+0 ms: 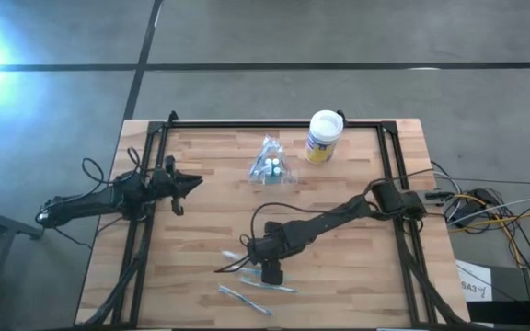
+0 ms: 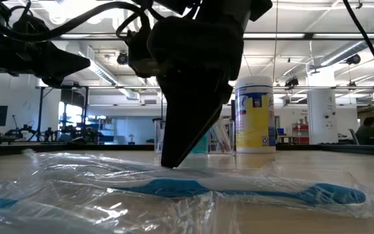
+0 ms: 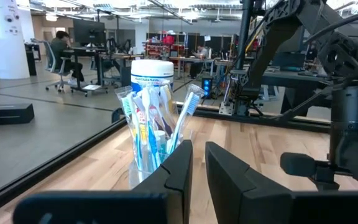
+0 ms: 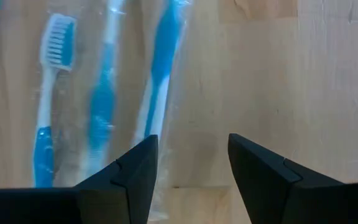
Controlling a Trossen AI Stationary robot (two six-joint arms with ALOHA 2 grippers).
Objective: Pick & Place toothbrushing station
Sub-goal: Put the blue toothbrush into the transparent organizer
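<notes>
Right pincer (image 4: pixel 188 165) open over plastic-wrapped blue toothbrushes (image 4: pixel 157 68), none gripped; clear plastic brush holder (image 1: pixel 270 166) part-filled. Left pincer (image 1: pixel 190 184) nearly closed, empty, idle.

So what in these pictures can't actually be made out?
- Low view: the right gripper hides most of the toothbrushing station behind it.
- High view: the station is too small to count its brushes.
- Right wrist view: the wrapped toothbrushes are cut off by the picture's edge.
- Canister: its label is unreadable, the print is too small.
</notes>
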